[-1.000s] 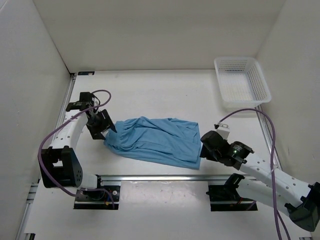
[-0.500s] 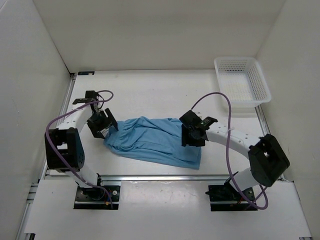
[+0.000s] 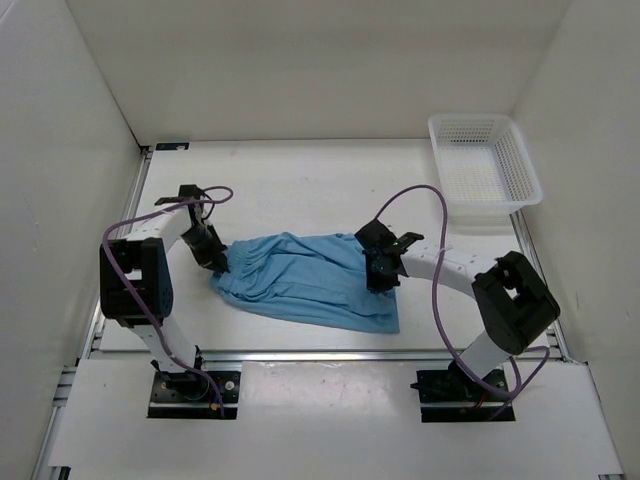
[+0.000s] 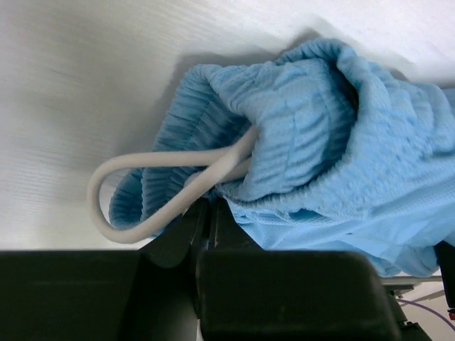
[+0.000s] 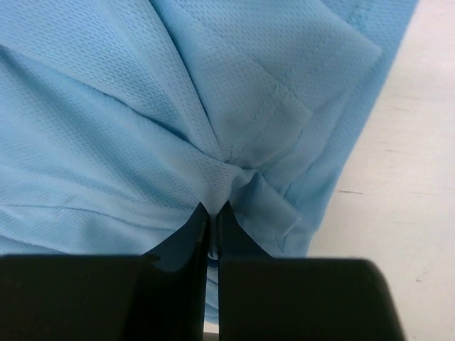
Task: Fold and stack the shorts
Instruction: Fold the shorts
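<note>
On the tabletop [image 3: 300,185], lower middle of the top view: one pair of shorts [image 3: 300,282], light blue, lying mostly flat. Long axis left to right across frame, dipping slightly toward lower right. Gathered waistband at left end, leg hems at right end.

Left end: left gripper [image 3: 213,258], fingers [image 4: 178,238] closed on the waistband edge; white drawstring [image 4: 117,185] looping out just beside them.

Right end: right gripper [image 3: 383,278], fingers [image 5: 186,234] pressed together on a pinch of leg fabric, creases radiating from the pinch.

One grip per end of the long axis, so neither arm nearer. Cloth lies inward from both grips, toward frame centre. Judged next: right gripper lets go, then closes again on the cloth near the same spot.

Count: shorts 1; drawstring loop 1; grippers 2; white mesh basket [image 3: 485,170] 1, upper right of frame, well apart from the shorts.
</note>
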Robot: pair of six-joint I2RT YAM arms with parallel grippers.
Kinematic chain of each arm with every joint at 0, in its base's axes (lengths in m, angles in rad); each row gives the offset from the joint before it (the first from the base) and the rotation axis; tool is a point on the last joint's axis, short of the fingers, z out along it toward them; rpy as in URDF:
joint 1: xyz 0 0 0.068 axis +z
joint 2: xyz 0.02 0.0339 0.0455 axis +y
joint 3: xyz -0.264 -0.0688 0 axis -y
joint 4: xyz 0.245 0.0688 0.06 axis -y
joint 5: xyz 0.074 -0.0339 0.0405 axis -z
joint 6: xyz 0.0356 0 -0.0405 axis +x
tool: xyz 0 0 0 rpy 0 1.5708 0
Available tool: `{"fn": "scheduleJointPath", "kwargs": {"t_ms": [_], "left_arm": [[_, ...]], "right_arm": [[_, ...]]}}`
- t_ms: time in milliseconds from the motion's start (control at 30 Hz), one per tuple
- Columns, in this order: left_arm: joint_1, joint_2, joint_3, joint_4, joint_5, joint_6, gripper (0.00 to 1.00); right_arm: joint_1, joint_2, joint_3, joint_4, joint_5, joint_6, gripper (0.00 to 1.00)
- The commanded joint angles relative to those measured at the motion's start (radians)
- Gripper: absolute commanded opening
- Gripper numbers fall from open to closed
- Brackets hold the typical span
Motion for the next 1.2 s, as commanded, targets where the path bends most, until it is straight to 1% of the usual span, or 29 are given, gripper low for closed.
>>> {"fn": "scheduleJointPath", "kwargs": {"t_ms": [0, 100, 200, 267, 300, 333, 367, 433, 500, 567, 600, 633, 667, 700, 733, 767, 800, 833, 867, 900, 933, 967, 1000, 1033, 1067, 1133, 1167], "left_arm": [[-0.004, -0.070, 0.072, 0.006, 0.012, 0.010, 0.10], [-0.004, -0.090, 0.143, -0.045, 0.012, 0.010, 0.10], [0.007, -0.100, 0.209, -0.079, 0.001, 0.010, 0.10], [0.007, -0.100, 0.223, -0.092, 0.001, 0.021, 0.10], [0.019, -0.100, 0.223, -0.092, 0.011, 0.021, 0.10], [0.029, -0.109, 0.214, -0.092, 0.020, 0.021, 0.10], [0.029, -0.109, 0.214, -0.092, 0.020, 0.030, 0.10], [0.029, -0.119, 0.179, -0.092, 0.020, 0.030, 0.10], [0.029, -0.129, 0.149, -0.082, 0.020, 0.030, 0.10], [0.029, -0.139, 0.109, -0.082, 0.020, 0.039, 0.10], [0.029, -0.139, 0.096, -0.073, 0.020, 0.039, 0.10], [0.029, -0.139, 0.070, -0.060, 0.029, 0.039, 0.10], [0.029, -0.149, 0.059, -0.060, 0.044, 0.039, 0.10], [0.029, -0.149, 0.047, -0.048, 0.057, 0.039, 0.10], [0.029, -0.149, 0.037, -0.039, 0.057, 0.039, 0.10], [0.029, -0.149, 0.028, -0.039, 0.066, 0.039, 0.10], [0.029, -0.149, 0.028, -0.039, 0.066, 0.039, 0.10], [0.029, -0.149, 0.028, -0.039, 0.066, 0.039, 0.10], [0.029, -0.149, 0.028, -0.039, 0.066, 0.039, 0.10], [0.029, -0.149, 0.028, -0.039, 0.066, 0.039, 0.10], [0.029, -0.149, 0.028, -0.039, 0.066, 0.039, 0.10], [0.029, -0.149, 0.028, -0.039, 0.066, 0.039, 0.10], [0.029, -0.149, 0.028, -0.039, 0.066, 0.039, 0.10], [0.029, -0.149, 0.028, -0.039, 0.066, 0.039, 0.10], [0.029, -0.149, 0.028, -0.039, 0.066, 0.039, 0.10], [0.029, -0.149, 0.028, -0.039, 0.066, 0.039, 0.10], [0.020, -0.149, 0.028, -0.030, 0.066, 0.039, 0.10]], "right_arm": [[-0.008, -0.075, 0.042, -0.024, 0.066, -0.025, 0.00], [-0.028, -0.121, 0.084, -0.079, 0.123, -0.067, 0.00], [-0.051, -0.144, 0.164, -0.153, 0.163, -0.107, 0.00], [-0.051, -0.171, 0.207, -0.199, 0.195, -0.130, 0.01], [-0.051, -0.181, 0.207, -0.209, 0.195, -0.130, 0.03], [-0.051, -0.201, 0.207, -0.219, 0.195, -0.130, 0.13], [-0.051, -0.213, 0.195, -0.219, 0.181, -0.139, 0.13], [-0.051, -0.250, 0.155, -0.228, 0.167, -0.139, 0.00], [-0.051, -0.283, 0.068, -0.217, 0.157, -0.118, 0.00], [-0.051, -0.284, -0.012, -0.208, 0.157, -0.108, 0.00], [-0.062, -0.284, -0.013, -0.208, 0.157, -0.085, 0.07], [-0.062, -0.271, -0.013, -0.197, 0.140, -0.085, 0.23], [-0.062, -0.261, -0.013, -0.197, 0.140, -0.075, 0.54], [-0.062, -0.238, 0.007, -0.197, 0.161, -0.055, 0.70], [-0.062, -0.227, 0.018, -0.209, 0.170, -0.045, 0.76], [-0.062, -0.218, 0.030, -0.220, 0.179, -0.032, 0.80], [-0.062, -0.218, 0.040, -0.220, 0.180, -0.019, 0.77], [-0.062, -0.218, 0.040, -0.232, 0.180, 0.017, 0.71], [-0.062, -0.218, 0.040, -0.243, 0.169, 0.036, 0.62], [-0.062, -0.246, 0.023, -0.243, 0.151, 0.053, 0.42], [-0.062, -0.262, 0.009, -0.243, 0.132, 0.095, 0.34], [-0.062, -0.277, -0.008, -0.243, 0.112, 0.119, 0.29], [-0.062, -0.308, -0.026, -0.234, 0.089, 0.143, 0.27], [-0.062, -0.326, -0.063, -0.234, 0.031, 0.168, 0.28], [-0.062, -0.345, -0.084, -0.213, -0.003, 0.212, 0.34], [-0.062, -0.400, -0.150, -0.181, -0.066, 0.241, 0.51], [-0.062, -0.411, -0.169, -0.155, -0.111, 0.252, 0.54]]}}
